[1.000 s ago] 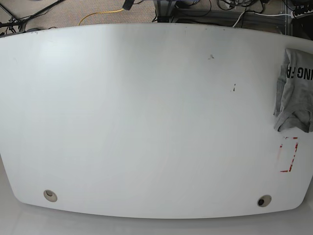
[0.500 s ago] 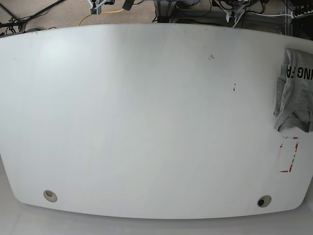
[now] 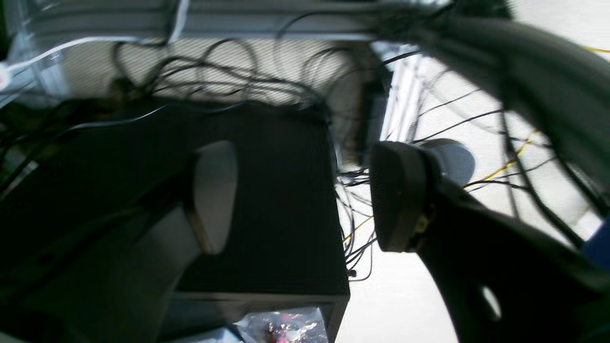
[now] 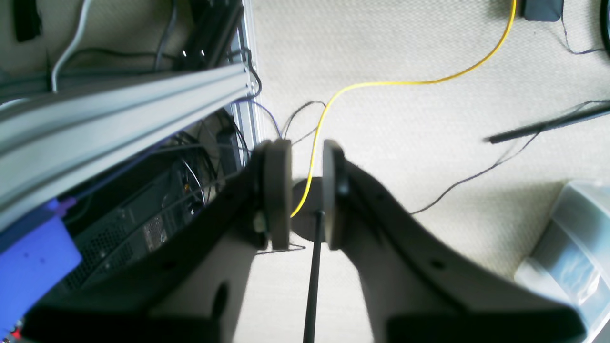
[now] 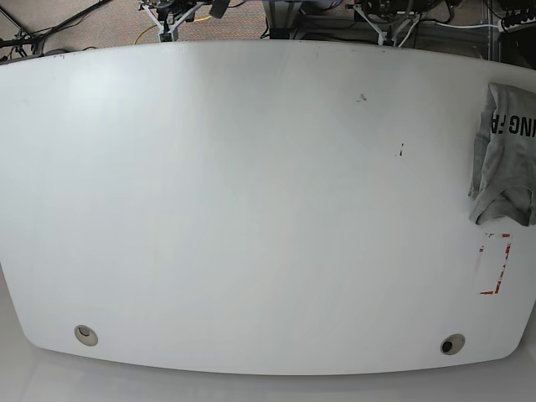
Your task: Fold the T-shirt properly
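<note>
White table (image 5: pixel 251 209), grey T-shirt (image 5: pixel 505 155) at right edge, carpet (image 4: pixel 405 57) behind

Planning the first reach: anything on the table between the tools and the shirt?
Nothing visible. The shirt lies bunched at the table's right edge. Both tools sit at the far edge, left tool nearer the shirt, right tool far across; only bare tabletop lies between.
</note>
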`<state>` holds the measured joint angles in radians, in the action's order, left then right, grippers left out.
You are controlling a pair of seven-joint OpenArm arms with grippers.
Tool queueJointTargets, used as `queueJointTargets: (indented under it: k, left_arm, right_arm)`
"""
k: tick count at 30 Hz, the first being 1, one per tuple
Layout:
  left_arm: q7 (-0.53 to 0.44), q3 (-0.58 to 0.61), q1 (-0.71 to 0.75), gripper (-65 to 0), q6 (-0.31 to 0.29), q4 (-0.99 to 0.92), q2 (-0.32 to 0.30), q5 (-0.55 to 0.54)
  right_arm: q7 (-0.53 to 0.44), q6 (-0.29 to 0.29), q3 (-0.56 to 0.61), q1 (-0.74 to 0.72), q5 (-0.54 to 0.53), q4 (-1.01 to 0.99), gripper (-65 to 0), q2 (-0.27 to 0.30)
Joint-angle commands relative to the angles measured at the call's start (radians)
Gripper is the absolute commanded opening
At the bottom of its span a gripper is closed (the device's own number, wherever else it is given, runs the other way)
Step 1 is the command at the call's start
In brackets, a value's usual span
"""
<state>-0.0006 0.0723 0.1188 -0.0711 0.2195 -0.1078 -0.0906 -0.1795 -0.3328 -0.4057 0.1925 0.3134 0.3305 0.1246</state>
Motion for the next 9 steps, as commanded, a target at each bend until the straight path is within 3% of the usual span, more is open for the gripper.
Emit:
queueJointTargets:
  k: [1,9]
  left_arm:
    - [0.000,-0.002,0.008,-24.2,0.006,0.001,-0.014,-0.002]
    - [0.000,-0.004,0.008,-24.2,0.006,0.007,-0.013,-0.004]
  right_arm:
    - [-0.005,0.001,-0.002,0.008,-0.001,-0.001,-54.1,0.002]
    - [-0.010,0.001,-0.002,0.008,0.000,-0.001,-54.1,-0.015]
